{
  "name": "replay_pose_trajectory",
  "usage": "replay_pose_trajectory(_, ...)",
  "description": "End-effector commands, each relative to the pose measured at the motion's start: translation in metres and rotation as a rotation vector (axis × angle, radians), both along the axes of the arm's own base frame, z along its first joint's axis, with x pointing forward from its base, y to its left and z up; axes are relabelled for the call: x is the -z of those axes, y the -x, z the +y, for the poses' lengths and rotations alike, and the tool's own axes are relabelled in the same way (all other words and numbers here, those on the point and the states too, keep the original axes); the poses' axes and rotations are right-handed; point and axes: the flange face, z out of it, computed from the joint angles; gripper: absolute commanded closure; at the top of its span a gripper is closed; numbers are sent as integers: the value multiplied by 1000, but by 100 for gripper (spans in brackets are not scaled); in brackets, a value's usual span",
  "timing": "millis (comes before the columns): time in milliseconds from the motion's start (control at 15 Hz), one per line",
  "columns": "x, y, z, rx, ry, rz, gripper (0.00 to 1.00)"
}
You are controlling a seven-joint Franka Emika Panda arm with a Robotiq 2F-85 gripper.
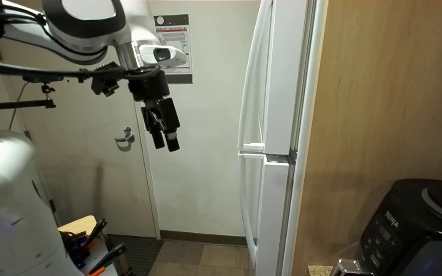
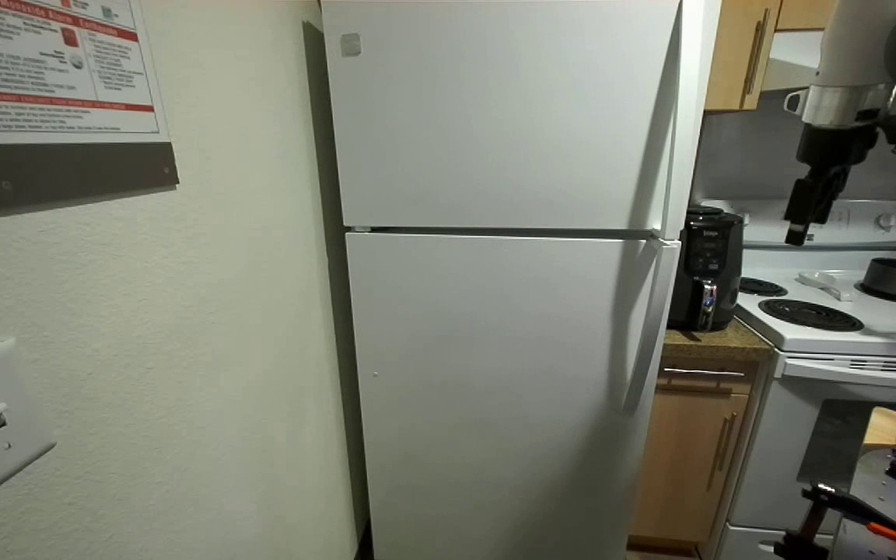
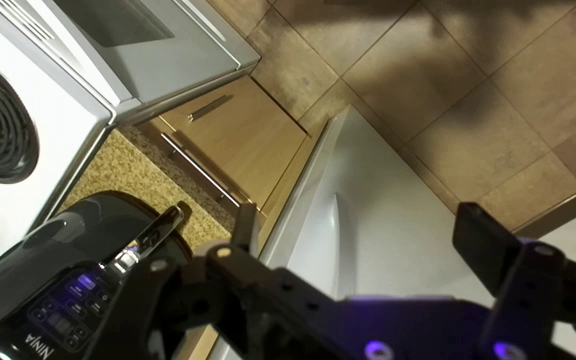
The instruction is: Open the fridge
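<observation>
My gripper (image 3: 360, 221) hangs in mid-air with its two fingers (image 3: 483, 247) spread wide apart and nothing held between them. In an exterior view I am to the left of the fridge (image 1: 280, 134), with a plain gap between us, so I touch no part of it. Both the upper door (image 2: 502, 117) and the lower door (image 2: 495, 389) look shut, and none of the inside shows. The upper handle (image 1: 249, 76) stands out from the front, and in an exterior view the lower handle (image 2: 649, 327) runs down the right edge of its door, the side nearer me. Farther right in that view, past the fridge, a black air fryer (image 2: 708, 264) sits on the counter (image 2: 720, 342) just beside the stove (image 2: 845, 365). As I judge it, none of the opening is done: my fingers are ready, but reaching a handle, gripping it and pulling a door outward are all left. The task does not say which door, so either might serve.
</observation>
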Motion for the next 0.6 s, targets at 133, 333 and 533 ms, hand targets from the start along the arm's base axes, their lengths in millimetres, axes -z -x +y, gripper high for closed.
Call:
replay_pose_trajectory(133,24,1,-25,-42,46,31,0)
replay_pose_trajectory(333,32,-8,-35,-64,48,31,0)
replay_pose_trajectory(533,45,-21,-42,-89,39,18,0)
